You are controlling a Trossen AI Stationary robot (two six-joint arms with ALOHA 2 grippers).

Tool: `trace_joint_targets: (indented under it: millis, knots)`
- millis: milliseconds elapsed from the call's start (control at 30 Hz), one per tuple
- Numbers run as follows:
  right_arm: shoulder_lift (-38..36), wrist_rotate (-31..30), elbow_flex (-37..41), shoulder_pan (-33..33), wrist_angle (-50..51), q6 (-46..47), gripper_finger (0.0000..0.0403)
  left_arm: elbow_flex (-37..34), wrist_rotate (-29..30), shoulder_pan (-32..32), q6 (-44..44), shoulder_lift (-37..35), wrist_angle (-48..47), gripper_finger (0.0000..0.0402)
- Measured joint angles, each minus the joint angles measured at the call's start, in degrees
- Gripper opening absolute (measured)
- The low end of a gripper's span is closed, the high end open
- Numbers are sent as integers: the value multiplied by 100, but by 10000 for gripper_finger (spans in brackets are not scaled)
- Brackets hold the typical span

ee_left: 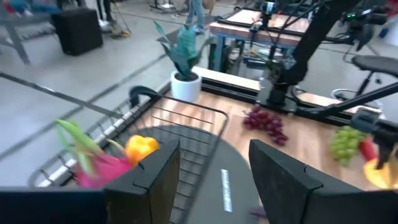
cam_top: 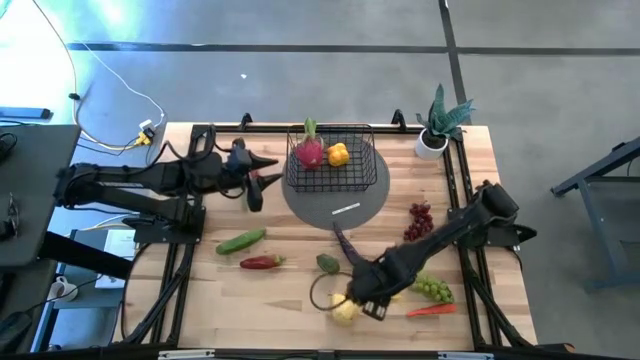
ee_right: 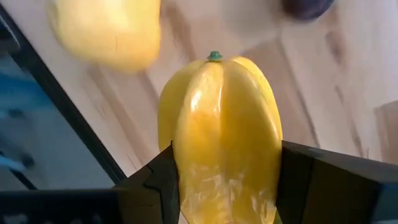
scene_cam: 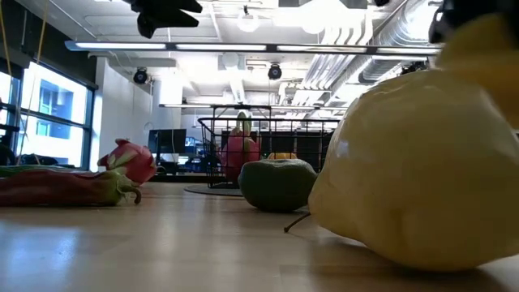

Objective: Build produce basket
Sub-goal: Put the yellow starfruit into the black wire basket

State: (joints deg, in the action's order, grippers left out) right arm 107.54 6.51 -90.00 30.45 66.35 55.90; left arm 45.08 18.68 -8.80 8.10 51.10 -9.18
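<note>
Already the basket [cam_top: 330,160] sits on the round grey mat [cam_top: 340,205] at the table's far edge, holding a dragon fruit [cam_top: 310,152] and an orange piece [cam_top: 338,154], so it reads as the drop point. Most other produce lies loose on the wood. Near the front edge the right gripper [cam_top: 362,300], its arm stretched low and forward, pinches a yellow starfruit [ee_right: 221,137] between both fingers, probably for carrying. By the basket hovers the left gripper [ee_left: 214,180], fingers spread and empty.

An open lab or workshop: bare concrete floor [cam_top: 300,25], exposed ceiling ducts [scene_cam: 389,40] and strip lights [scene_cam: 243,46], more robot benches [ee_left: 261,25] beyond.
</note>
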Motion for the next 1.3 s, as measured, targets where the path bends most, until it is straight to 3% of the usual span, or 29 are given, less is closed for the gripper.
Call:
trace_joint_targets:
  millis: [167, 367, 500, 667, 1000, 1300]
  knots:
    - [-281, -412, 0, -272, -224, 474, 158, 0, -3, -260, -350, -51, 1, 181]
    - [-685, -1376, 0, -657, -642, 710, 158, 0, -5, -477, -384, -47, -6, 181]
    - [-903, -2290, 0, -990, -852, 659, 158, 0, -5, -616, -383, -47, -6, 181]
    - [-1015, -2848, -4, -1528, -1183, 103, 158, 0, -5, -842, -384, -47, -6, 181]
    - [-1018, -3023, -4, -2918, -1793, -2076, 158, 1, -4, -1434, -274, -23, -6, 181]
    - [-1017, -2059, -4, -4284, -1966, -3913, 158, 2, -3, -1885, 33, -23, -6, 181]
